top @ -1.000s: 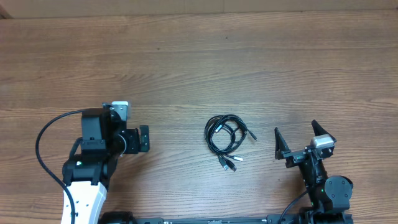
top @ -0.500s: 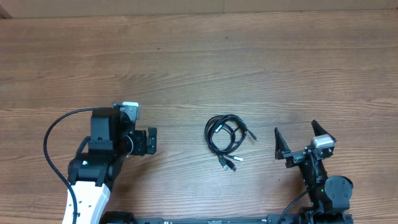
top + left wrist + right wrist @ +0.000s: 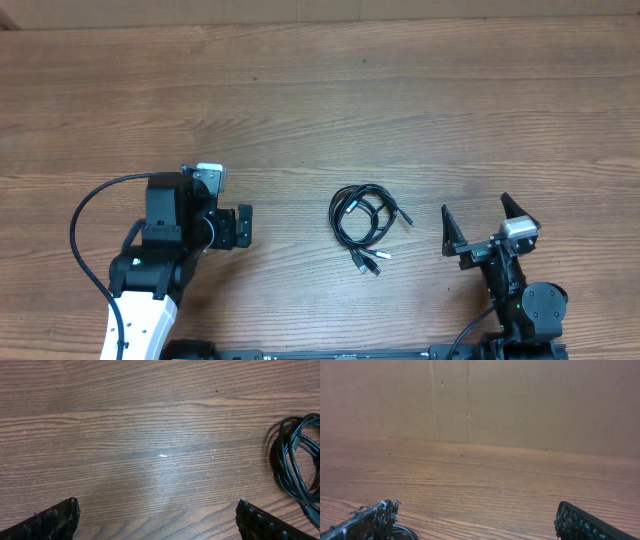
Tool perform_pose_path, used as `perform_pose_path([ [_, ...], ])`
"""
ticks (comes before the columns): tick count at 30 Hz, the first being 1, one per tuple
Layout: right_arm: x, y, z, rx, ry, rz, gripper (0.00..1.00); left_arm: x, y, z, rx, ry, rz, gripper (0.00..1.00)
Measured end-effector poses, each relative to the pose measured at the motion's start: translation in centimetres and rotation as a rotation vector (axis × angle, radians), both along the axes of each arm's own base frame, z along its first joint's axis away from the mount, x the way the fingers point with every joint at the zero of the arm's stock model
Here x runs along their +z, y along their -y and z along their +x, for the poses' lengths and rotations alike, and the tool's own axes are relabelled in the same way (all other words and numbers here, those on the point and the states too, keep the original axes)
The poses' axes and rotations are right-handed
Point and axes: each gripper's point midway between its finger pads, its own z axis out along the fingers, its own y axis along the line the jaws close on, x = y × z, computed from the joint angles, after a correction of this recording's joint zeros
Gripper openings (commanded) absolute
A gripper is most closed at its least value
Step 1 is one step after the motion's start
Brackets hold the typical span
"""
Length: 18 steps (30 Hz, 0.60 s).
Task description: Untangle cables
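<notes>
The cables (image 3: 364, 219) are thin black cords coiled together in a small bundle at the table's middle, with plug ends sticking out at the lower right. They also show at the right edge of the left wrist view (image 3: 296, 457). My left gripper (image 3: 240, 226) is open and empty, left of the bundle with a gap between; its fingertips show in its wrist view (image 3: 157, 515). My right gripper (image 3: 483, 222) is open and empty, right of the bundle, fingers spread wide (image 3: 477, 520).
The wooden table (image 3: 320, 110) stretches far behind the cables. A thick black arm cable (image 3: 80, 235) loops at the left arm. A cardboard wall (image 3: 520, 400) stands beyond the table's far edge.
My left arm moved right toward the cables between one second and half a second ago, then held still. The right arm and the cables have not moved.
</notes>
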Motion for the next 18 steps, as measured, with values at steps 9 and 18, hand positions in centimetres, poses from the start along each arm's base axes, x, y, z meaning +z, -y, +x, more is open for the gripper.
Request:
perform_pose_path([
  [9,0.0,0.01,0.0,0.0,0.0,0.0,1.0,-0.02,0.0,-0.02,0.0,-0.001,0.0,1.0],
  [18,0.02,0.01,0.0,0.0,0.001,0.0,1.0,-0.43,-0.04,-0.6,0.0,-0.03,0.002,1.0],
])
